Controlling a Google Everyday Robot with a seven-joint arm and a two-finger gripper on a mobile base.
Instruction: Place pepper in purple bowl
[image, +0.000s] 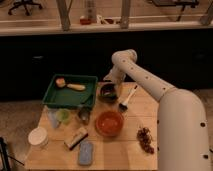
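1. Pincer (112, 88): mounted at the end of the white arm, which bends down from its elbow over the far side of the table (125, 152). It is positioned directly over the purple bowl, some way above the rim. Whether it is wide, narrow or closed on something cannot be told.
2. Purple bowl (104, 96): small and very dark. It is placed on the far half of the table, just right of the green tray (70, 92) and behind the larger orange bowl (109, 123), with a gap between the two bowls.
3. Pepper: not made out as a separate thing. It may be masked by the pincer or lost in the dark of the bowl; which of these cannot be told.
4. Progress: the approach is judged complete, since the pincer is located over the right bowl and not the orange one. The placing itself cannot be confirmed. Lifting the arm clear is judged to be what is left.
5. Relation: the bowl is found beneath the pincer, and the two overlap in the view. They are not touching.
6. Also listed: a brush (128, 97) lying just right of the purple bowl, and grapes (145, 139) near the table's right edge.
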